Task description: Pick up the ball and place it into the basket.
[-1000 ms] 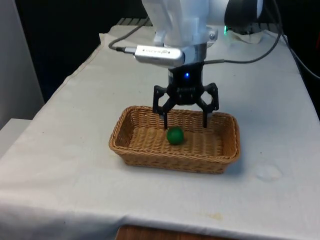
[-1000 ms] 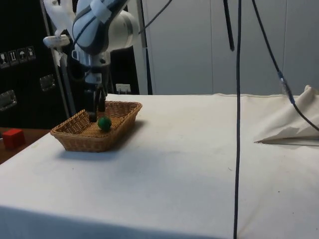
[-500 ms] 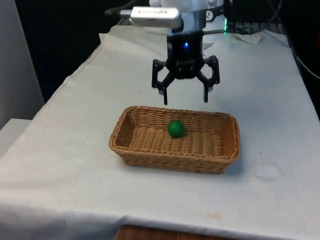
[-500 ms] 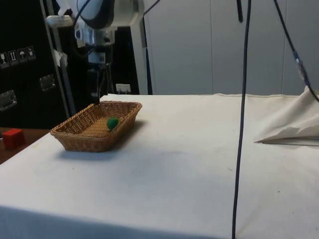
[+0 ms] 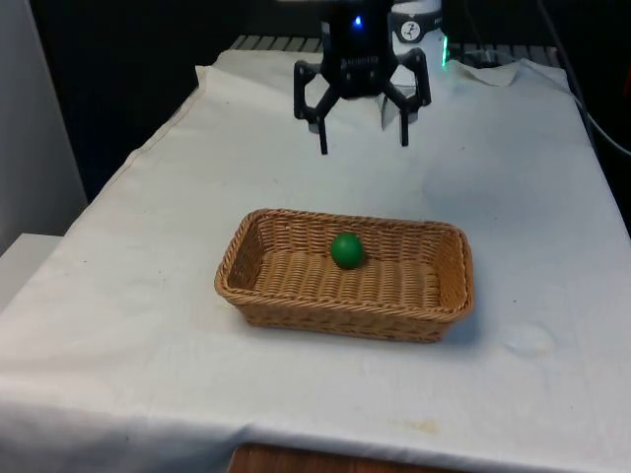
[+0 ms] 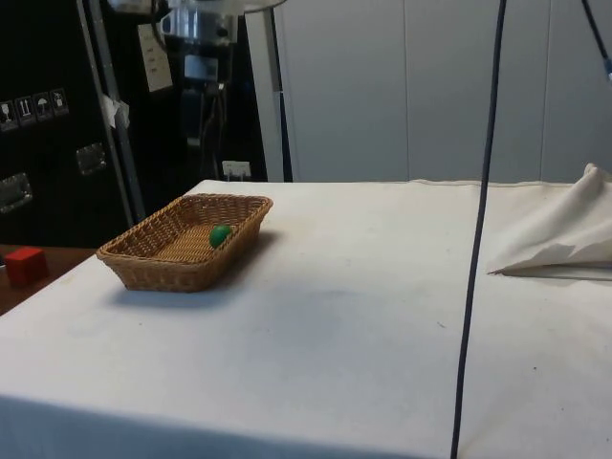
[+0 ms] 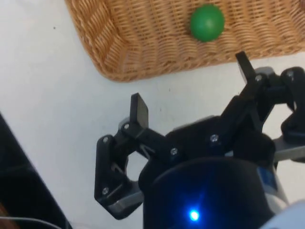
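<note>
In the front view, taken from left to right, the white cloth of the table lay bare up to the wicker basket, which sat near the middle of the table with its long side facing the camera. The green ball rested on the woven floor of the basket, close to the far wall and a little toward the front view's left of the basket's centre; the side view placed the ball likewise inside the basket, below the rim. The wrist view showed the ball lying free on the weave, with nothing touching it. Judged from that, the placing step looked done: the ball was where the task wanted it, and what remained was only the retreat. The next move would call for little more than carrying the arm clear without dipping toward the basket, since a brush on the rim could tip it or roll the ball. The gripper hung well above the table, beyond the basket's far wall, with its fingers spread wide apart and nothing between them. In the wrist view the gripper was equally splayed, empty, and apart from both basket and cloth.
</note>
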Controlling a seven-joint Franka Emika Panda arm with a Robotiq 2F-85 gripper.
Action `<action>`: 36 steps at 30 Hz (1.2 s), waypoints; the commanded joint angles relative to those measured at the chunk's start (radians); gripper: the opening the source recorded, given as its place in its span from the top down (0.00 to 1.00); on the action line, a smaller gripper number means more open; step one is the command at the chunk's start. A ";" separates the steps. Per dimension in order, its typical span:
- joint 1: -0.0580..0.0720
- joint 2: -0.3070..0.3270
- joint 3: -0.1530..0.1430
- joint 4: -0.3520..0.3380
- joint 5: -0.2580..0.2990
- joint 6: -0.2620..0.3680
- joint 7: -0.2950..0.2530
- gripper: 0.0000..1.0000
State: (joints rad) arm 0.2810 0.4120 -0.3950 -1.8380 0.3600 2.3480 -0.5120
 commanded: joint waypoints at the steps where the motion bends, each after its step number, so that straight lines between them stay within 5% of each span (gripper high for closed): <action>1: 0.006 -0.018 -0.009 -0.010 -0.012 -0.010 0.012 0.00; 12: 0.007 -0.082 -0.023 -0.038 -0.029 -0.057 0.035 0.00; 13: 0.000 -0.076 -0.016 -0.031 -0.013 -0.056 0.021 0.00; 23: 0.009 -0.118 -0.027 -0.082 -0.088 -0.065 0.071 0.00; 24: 0.001 -0.112 -0.019 -0.072 -0.065 -0.069 0.054 0.00; 25: 0.010 -0.124 -0.027 -0.091 -0.107 -0.065 0.082 0.00; 30: 0.011 -0.138 -0.027 -0.115 -0.161 -0.065 0.113 0.00; 32: 0.003 -0.131 -0.019 -0.106 -0.138 -0.069 0.096 0.00; 36: 0.011 -0.148 -0.027 -0.132 -0.206 -0.064 0.141 0.00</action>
State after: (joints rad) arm 0.2840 0.2690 -0.4140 -1.9620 0.1750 2.2790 -0.3880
